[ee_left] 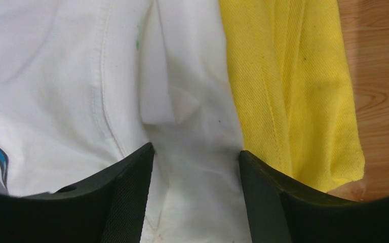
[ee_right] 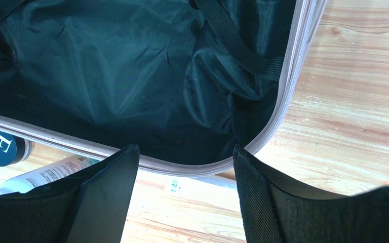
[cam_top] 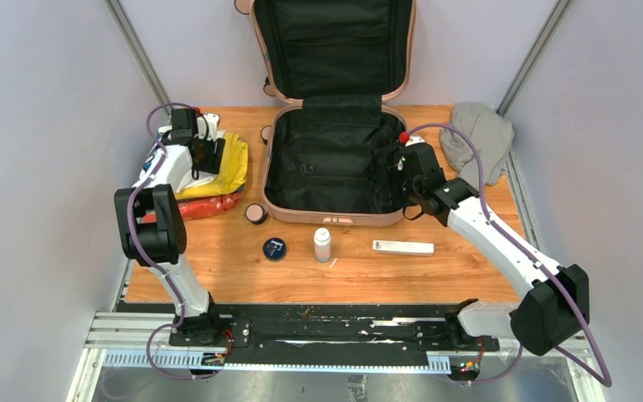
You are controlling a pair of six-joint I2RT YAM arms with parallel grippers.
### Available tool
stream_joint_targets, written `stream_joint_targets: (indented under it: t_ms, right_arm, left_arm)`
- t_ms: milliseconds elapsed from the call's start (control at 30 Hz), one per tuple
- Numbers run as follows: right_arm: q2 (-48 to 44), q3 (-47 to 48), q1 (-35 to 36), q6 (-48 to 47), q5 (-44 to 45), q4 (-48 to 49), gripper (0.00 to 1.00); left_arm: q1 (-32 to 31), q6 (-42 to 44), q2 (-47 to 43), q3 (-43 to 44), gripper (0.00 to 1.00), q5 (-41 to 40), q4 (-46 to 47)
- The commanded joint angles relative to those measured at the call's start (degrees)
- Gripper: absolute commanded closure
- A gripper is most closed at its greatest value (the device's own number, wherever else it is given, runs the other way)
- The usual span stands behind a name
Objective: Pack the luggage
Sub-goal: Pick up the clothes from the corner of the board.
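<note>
The luggage point(cam_top: 335, 219), a pale pink hard-shell suitcase, lies open at the table's back centre. Its lid stands upright and its black lining point(ee_right: 106, 66) is bare. My right gripper point(cam_top: 385, 167) hovers over the case's near right corner. In the right wrist view its jaws point(ee_right: 185, 149) stand apart, with the pale rim point(ee_right: 283, 96) and table below them. My left gripper point(cam_top: 209, 163) is down on a clothes pile at the left. Its jaws point(ee_left: 196, 152) stand apart, straddling a fold of a white garment point(ee_left: 55, 76) beside a yellow garment point(ee_left: 283, 76).
A red cloth point(cam_top: 209, 205) lies under the pile. In front of the case sit a round compact point(cam_top: 255, 214), a dark tin point(cam_top: 275, 249), a white bottle point(cam_top: 322, 244) and a long white tube point(cam_top: 403, 247). A grey cloth bundle point(cam_top: 479, 134) lies back right.
</note>
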Motion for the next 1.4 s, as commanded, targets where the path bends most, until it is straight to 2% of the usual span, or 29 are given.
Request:
stream_joint_targets:
  t_ms: [0, 100, 133, 333, 500, 533, 700, 800, 900, 1067, 1233, 1367]
  right_arm:
    - [-0.87, 0.89, 0.80, -0.07, -0.92, -1.76, 0.30]
    - [-1.36, 0.75, 0.80, -0.18, -0.60, -2.00, 0.33]
    - [-1.57, 0.67, 0.80, -0.13, -0.56, -2.02, 0.33]
    - [-2.59, 0.78, 0.80, 0.06, -0.84, -2.02, 0.34]
    - [-2.53, 2.01, 0.80, 0.94, -2.62, -1.89, 0.37]
    - [-2.33, 2.42, 0.80, 1.27, -3.26, -1.85, 0.38]
    - [0.04, 5.40, 1.31, 3.93, -8.04, -0.86, 0.40]
    - [2.92, 8.60, 2.67, 6.44, -9.90, 0.68, 0.39]
    - [7.21, 12.42, 4.74, 9.98, -12.19, 2.78, 0.33]
    - [16.83, 18.76, 9.92, 21.12, -17.84, 10.37, 0.25]
    - [28.82, 24.50, 14.16, 36.28, -25.22, 21.86, 0.19]
    - [39.18, 34.54, 17.99, 42.32, -27.14, 25.54, 0.13]
  left_arm:
    - [-0.15, 2.38, 1.17, -0.90, 0.41, -2.06, 1.01]
    - [-0.17, 3.71, 0.61, -1.36, 0.62, -3.91, 0.93]
    - [-0.13, 4.02, 0.49, -1.53, 0.66, -4.17, 0.89]
    - [-0.13, 5.71, -0.24, -2.86, 0.69, -5.14, 0.15]
    - [-0.12, 4.83, -1.90, 0.14, 0.97, -2.98, -4.59]
    - [-0.12, 4.50, -2.55, 1.46, 1.00, -1.33, -6.54]
    - [-0.12, 2.63, -10.29, 3.61, 1.00, 7.97, -12.23]
    - [-0.13, 3.14, -14.32, 2.20, 1.00, 9.58, -13.76]
    - [-0.12, 4.73, -17.39, -1.00, 1.00, 9.39, -15.07]
    - [-0.12, 5.70, -21.12, -5.90, 1.00, 11.73, -17.76]
    - [-0.12, 6.35, -25.91, -11.14, 1.00, 16.51, -20.45]
    - [-0.12, 7.21, -29.70, -14.95, 1.00, 18.50, -21.87]
